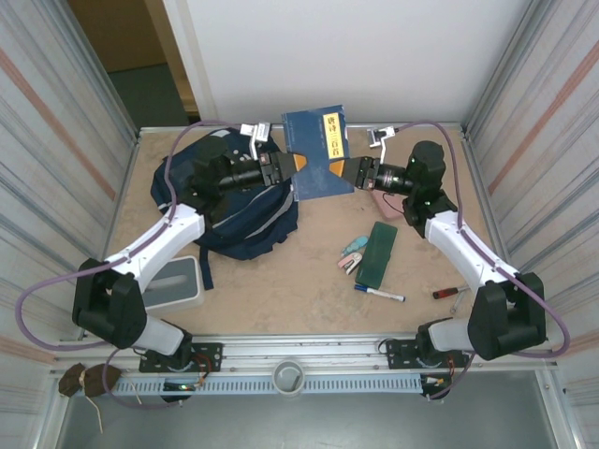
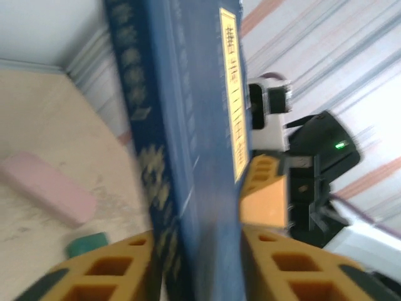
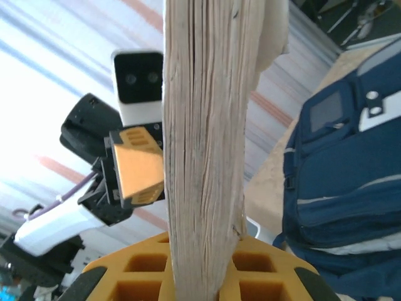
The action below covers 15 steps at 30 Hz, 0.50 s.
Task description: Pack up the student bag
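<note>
A navy book (image 1: 320, 154) with a yellow label is held upright in the air at the back middle, one gripper on each side. My left gripper (image 1: 288, 166) is opening around its left edge, over the student bag (image 1: 234, 206), a large navy backpack lying at the back left. My right gripper (image 1: 346, 170) is shut on the book's right edge. In the left wrist view the book's spine (image 2: 182, 144) stands between my left gripper's (image 2: 200, 251) orange fingers. The page edge (image 3: 203, 138) sits in my right gripper (image 3: 200, 257), and the bag (image 3: 341, 169) lies to the right.
A pink case (image 1: 386, 202) lies under the right wrist. A green flat case (image 1: 378, 251), small pastel items (image 1: 352, 253), a marker (image 1: 379, 294) and a red screwdriver (image 1: 449, 292) lie at centre right. A white box (image 1: 174, 282) sits front left.
</note>
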{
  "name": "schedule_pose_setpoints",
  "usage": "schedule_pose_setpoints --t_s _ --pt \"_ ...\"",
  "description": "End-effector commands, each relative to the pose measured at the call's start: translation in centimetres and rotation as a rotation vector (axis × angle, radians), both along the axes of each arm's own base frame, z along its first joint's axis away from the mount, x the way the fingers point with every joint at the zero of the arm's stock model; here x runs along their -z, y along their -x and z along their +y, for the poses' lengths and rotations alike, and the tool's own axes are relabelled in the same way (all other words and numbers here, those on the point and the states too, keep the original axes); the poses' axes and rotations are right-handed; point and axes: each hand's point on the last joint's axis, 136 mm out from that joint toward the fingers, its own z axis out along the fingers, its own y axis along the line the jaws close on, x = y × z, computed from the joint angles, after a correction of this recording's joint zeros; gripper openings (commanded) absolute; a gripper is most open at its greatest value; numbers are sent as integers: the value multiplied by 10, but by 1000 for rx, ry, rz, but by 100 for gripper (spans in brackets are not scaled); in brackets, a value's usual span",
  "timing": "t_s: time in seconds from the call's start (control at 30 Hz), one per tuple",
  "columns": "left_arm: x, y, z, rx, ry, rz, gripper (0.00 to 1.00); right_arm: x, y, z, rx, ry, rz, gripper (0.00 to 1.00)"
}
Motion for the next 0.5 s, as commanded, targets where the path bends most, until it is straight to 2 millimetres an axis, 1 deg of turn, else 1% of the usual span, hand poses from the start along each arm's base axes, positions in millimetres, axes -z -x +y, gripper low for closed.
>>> schedule_pose_setpoints --t_s 0.0,0.03,0.1,0.17,0.2,0.27,0.33,0.4,0.47 --pt "46 -18 38 -178 -300 -73 52 0 -16 -27 129 53 30 0" --pt "63 -25 54 -249 -429 -98 57 9 -20 -34 158 89 62 0" --pt "99 -39 95 -374 -759 -154 65 26 -25 -46 209 160 120 0" --pt "126 -46 125 -390 -1014 -194 72 38 -28 -52 229 195 154 0" --pt "137 -48 136 -370 -1115 -206 74 43 -29 -54 232 200 170 0" --pt "156 -50 149 -319 -1245 -200 77 52 -33 -56 238 205 193 0" --pt "171 -50 148 -247 -1299 -190 80 59 -37 -57 239 207 217 0" --pt "184 -48 141 -163 -1308 -174 82 63 -40 -57 233 200 235 0" --pt "195 -47 141 -116 -1334 -142 84 66 -41 -56 225 193 242 0"
